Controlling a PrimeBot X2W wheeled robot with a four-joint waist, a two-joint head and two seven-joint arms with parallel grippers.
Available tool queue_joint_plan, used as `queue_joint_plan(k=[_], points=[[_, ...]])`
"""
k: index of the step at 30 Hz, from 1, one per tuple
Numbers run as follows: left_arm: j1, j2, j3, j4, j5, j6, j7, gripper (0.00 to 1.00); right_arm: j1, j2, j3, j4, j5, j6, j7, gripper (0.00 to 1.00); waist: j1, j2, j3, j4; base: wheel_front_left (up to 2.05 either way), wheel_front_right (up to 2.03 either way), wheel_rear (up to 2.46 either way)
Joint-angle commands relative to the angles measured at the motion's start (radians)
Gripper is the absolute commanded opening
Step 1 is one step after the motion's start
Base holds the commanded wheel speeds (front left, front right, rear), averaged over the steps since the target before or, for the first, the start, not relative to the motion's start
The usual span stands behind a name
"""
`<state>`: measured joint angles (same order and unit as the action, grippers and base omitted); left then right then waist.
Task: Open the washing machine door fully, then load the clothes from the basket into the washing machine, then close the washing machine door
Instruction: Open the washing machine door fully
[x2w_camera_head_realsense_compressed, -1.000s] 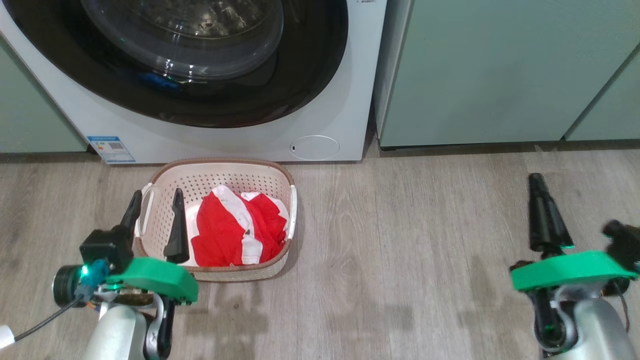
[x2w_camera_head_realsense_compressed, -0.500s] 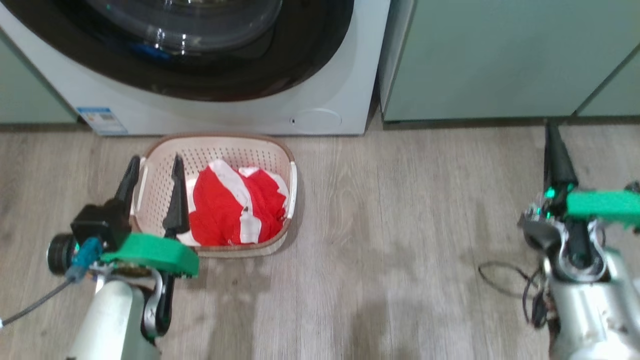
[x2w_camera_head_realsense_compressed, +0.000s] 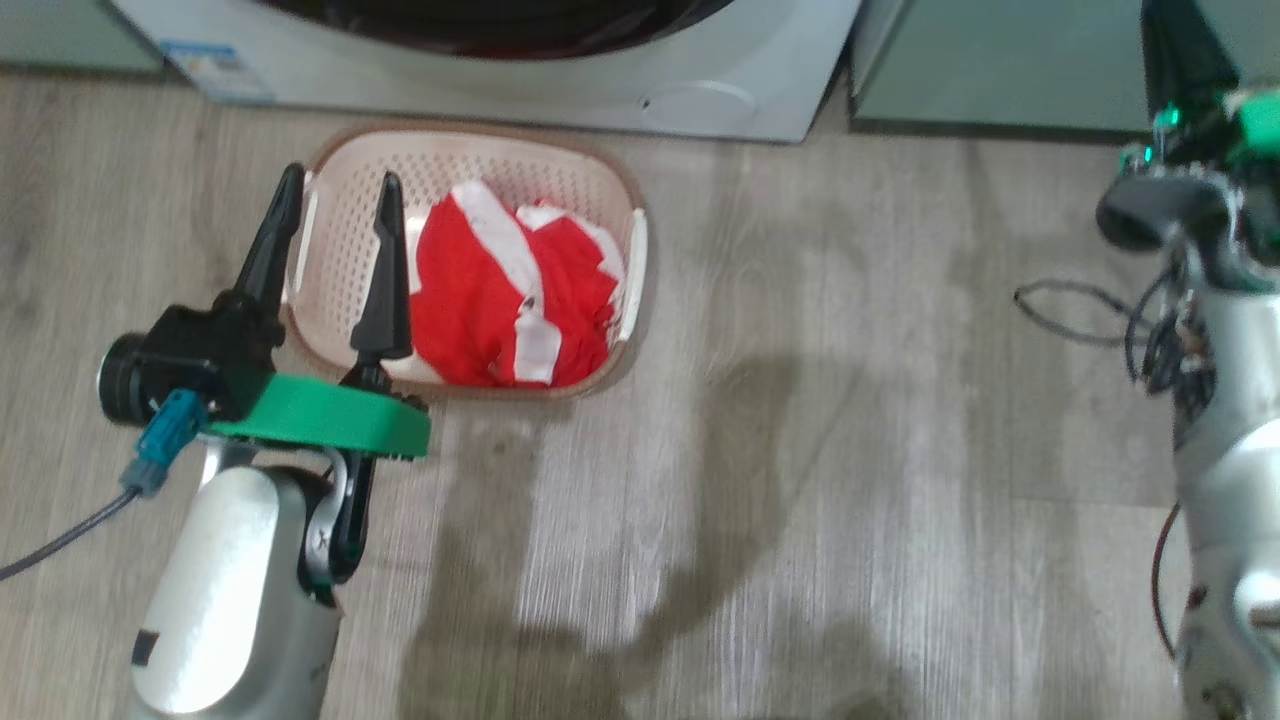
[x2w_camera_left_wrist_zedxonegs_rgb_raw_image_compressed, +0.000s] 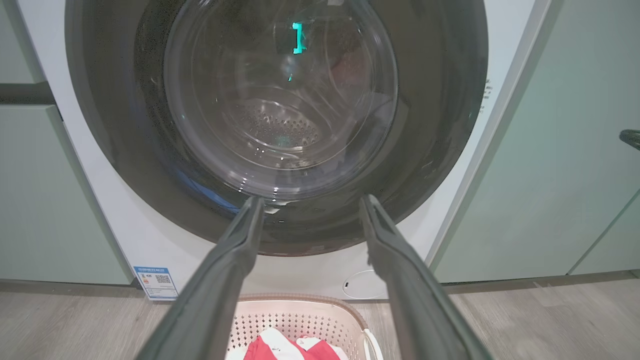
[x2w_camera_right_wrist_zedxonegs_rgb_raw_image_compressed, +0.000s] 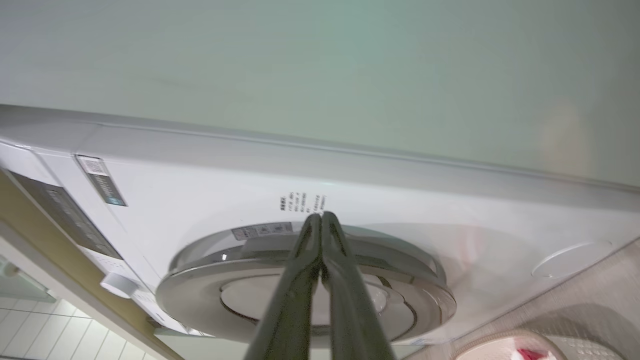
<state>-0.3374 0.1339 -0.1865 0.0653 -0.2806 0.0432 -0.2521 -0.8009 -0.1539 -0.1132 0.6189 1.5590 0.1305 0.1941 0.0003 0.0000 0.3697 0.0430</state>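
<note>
Washing machine door (x2w_camera_left_wrist_zedxonegs_rgb_raw_image_compressed: 280, 100) is closed against the washing machine (x2w_camera_left_wrist_zedxonegs_rgb_raw_image_compressed: 125, 220), and its black rim runs almost out to the side edges of the white front, so there's not much margin there. Basket (x2w_camera_head_realsense_compressed: 350, 200) sits on the floor (x2w_camera_head_realsense_compressed: 850, 450) just in front of the machine's base, with a slim gap behind its far rim. The clothes (x2w_camera_head_realsense_compressed: 500, 290) are heaped toward its right side. Left hand (x2w_camera_head_realsense_compressed: 341, 175) is spread wide with nothing in it. In the head view its fingers line up over the basket's left rim. Right hand (x2w_camera_right_wrist_zedxonegs_rgb_raw_image_compressed: 321, 216) has its fingers pressed together, nothing between them, tips still well short of the door's edge. Pale green cabinets (x2w_camera_left_wrist_zedxonegs_rgb_raw_image_compressed: 550, 150) hug both sides of the machine. Loads of bare floor right of the basket.
</note>
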Motion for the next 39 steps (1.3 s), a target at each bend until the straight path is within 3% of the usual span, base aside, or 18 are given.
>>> queue_joint_plan(k=[1, 6, 20, 39], points=[[-0.042, 0.012, 0.027, -0.039, 0.006, -0.006, -0.008, 1.0, -0.066, -0.013, 0.03, -0.004, -0.001, 0.0, 0.026, 0.0, -0.0003, 0.0, 0.052, 0.04, 0.0, 0.0, 0.0], [-0.078, -0.004, 0.01, -0.044, 0.01, -0.019, -0.009, 1.0, -0.231, -0.03, 0.091, 0.098, -0.031, 0.0, 0.116, 0.0, -0.0003, 0.0, 0.1, 0.068, 0.0, 0.0, 0.0], [-0.135, -0.031, 0.004, -0.048, 0.018, -0.045, -0.01, 1.0, -0.532, -0.008, 0.159, 0.265, -0.105, 0.0, 0.167, 0.0, -0.0003, 0.0, 0.173, 0.108, 0.0, 0.0, 0.0], [-0.153, -0.065, 0.024, -0.038, 0.041, -0.074, -0.01, 1.0, -0.727, 0.035, 0.202, 0.437, -0.17, 0.0, 0.218, 0.0, -0.0003, 0.0, 0.218, 0.142, 0.0, 0.0, 0.0]])
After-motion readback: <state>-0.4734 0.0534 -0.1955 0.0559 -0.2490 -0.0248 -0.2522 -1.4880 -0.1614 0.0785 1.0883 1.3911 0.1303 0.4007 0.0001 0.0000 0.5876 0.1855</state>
